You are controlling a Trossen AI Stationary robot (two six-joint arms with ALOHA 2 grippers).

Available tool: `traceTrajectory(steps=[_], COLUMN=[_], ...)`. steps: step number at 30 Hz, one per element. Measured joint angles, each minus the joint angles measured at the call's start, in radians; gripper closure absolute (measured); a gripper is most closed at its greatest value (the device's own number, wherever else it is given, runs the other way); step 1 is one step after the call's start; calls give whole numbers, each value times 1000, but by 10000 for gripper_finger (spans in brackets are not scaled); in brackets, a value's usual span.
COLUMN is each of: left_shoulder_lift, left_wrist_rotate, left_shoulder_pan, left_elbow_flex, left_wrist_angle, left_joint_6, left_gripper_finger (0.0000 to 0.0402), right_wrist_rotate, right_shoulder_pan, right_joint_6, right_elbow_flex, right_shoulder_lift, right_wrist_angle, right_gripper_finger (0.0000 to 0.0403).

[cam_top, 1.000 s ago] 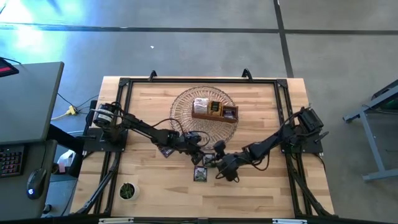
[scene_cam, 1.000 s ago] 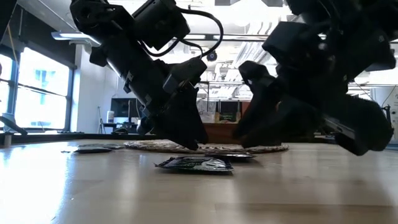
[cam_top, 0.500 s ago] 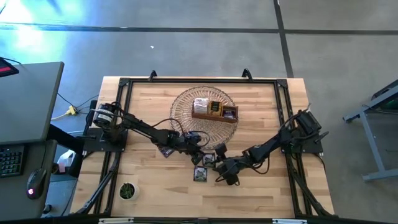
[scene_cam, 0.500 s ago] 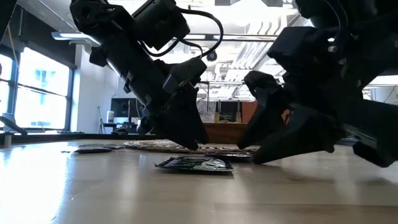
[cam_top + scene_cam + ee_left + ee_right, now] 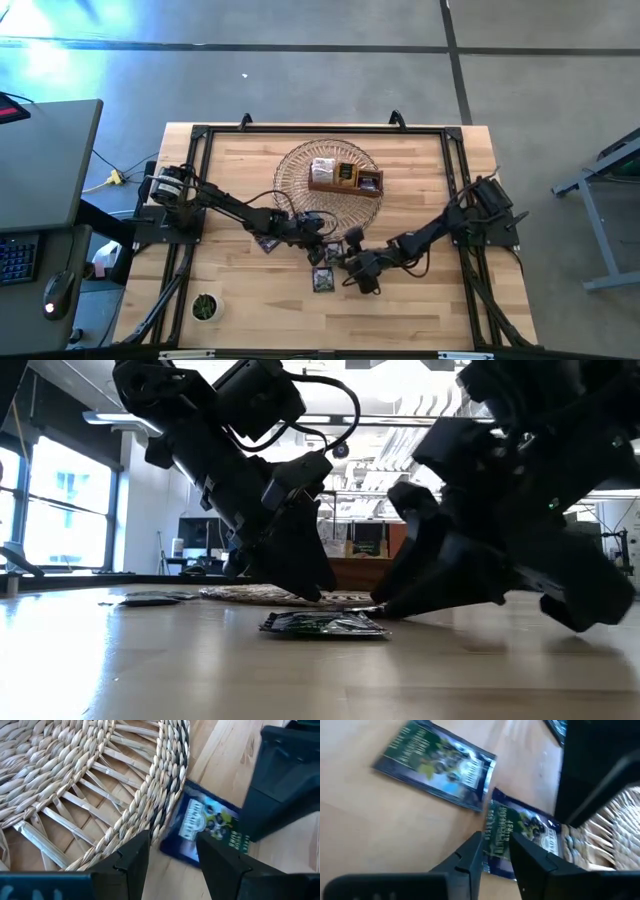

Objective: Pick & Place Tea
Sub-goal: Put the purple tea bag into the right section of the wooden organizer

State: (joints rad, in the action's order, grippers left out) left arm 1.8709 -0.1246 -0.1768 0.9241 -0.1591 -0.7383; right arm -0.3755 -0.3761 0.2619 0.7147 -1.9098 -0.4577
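Dark blue tea sachets lie on the wooden table. One sachet point(image 5: 334, 255) lies against the woven basket's rim point(image 5: 300, 165). My right gripper point(image 5: 496, 842) has come in from the right and is open narrowly around its edge. My left gripper point(image 5: 172, 865) stands open and low on the sachet's other side, with the sachet point(image 5: 207, 822) just past its fingertips. A second sachet point(image 5: 322, 281) lies flat nearer the front edge. A third sachet point(image 5: 265, 243) lies beside the left arm. My right gripper has the sachet's near edge point(image 5: 496, 827) between its two fingertips, one fingertip point(image 5: 517, 845) over the sachet and the other at its border. The fingers slant down from the table's right. The sachet lies flat on the table, its far side by the basket rim.
A brown wooden box point(image 5: 345, 178) holding sachets stands in the basket. A small potted plant point(image 5: 205, 307) sits at the near left. The two grippers stand close together point(image 5: 350, 595) in front of the basket. Bare table lies to the near right.
My right gripper has sunk to the tabletop and moved toward the table's left, up to the sachet by the basket rim. The near sachet has slid a little toward the table's right. My left gripper has kept still.
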Motion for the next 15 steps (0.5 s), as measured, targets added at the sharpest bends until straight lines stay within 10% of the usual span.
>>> traceTrajectory(steps=[15], left_shoulder_lift=[0], left_wrist_rotate=[11], left_shoulder_pan=[0], left_elbow_flex=[0], left_wrist_angle=[-3], left_joint_6=[8], left_gripper_finger=[236], right_wrist_rotate=[-41], right_shoulder_pan=[12], right_joint_6=[6], right_elbow_flex=[-4], right_shoulder_lift=[11], right_wrist_angle=[8], right_gripper_finger=[394])
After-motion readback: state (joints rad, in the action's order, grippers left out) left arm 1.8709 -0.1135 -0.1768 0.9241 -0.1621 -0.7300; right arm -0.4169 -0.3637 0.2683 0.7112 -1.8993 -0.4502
